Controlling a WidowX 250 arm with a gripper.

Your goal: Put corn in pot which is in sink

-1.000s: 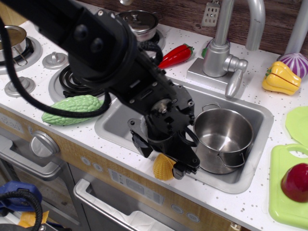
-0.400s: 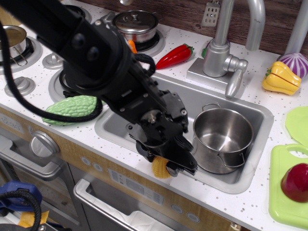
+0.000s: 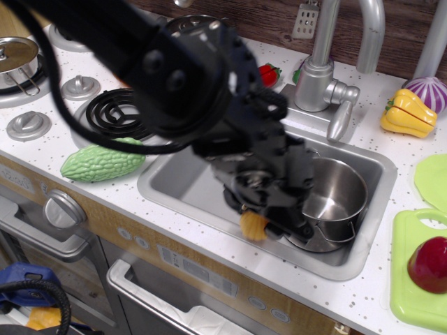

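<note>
The corn (image 3: 254, 225) is a small yellow-orange ribbed toy, held in my black gripper (image 3: 264, 222), which is shut on it. It hangs over the front edge of the grey sink (image 3: 181, 183), just left of the pot. The shiny steel pot (image 3: 339, 190) stands in the right half of the sink, lidless, with wire loop handles; my gripper and arm hide its left side. The image is motion-blurred around the gripper.
A green bumpy gourd (image 3: 102, 165) lies left of the sink. The faucet (image 3: 326, 77) stands behind it, with a red pepper (image 3: 268, 73) beside it. A yellow bell pepper (image 3: 407, 113) and purple onion (image 3: 430, 91) lie at right. A green cutting board (image 3: 412, 286) holds a red fruit (image 3: 429, 264).
My gripper closed on the corn at the counter's front edge, lifted it and moved right toward the pot. The arm swung right, uncovering the stove burner.
</note>
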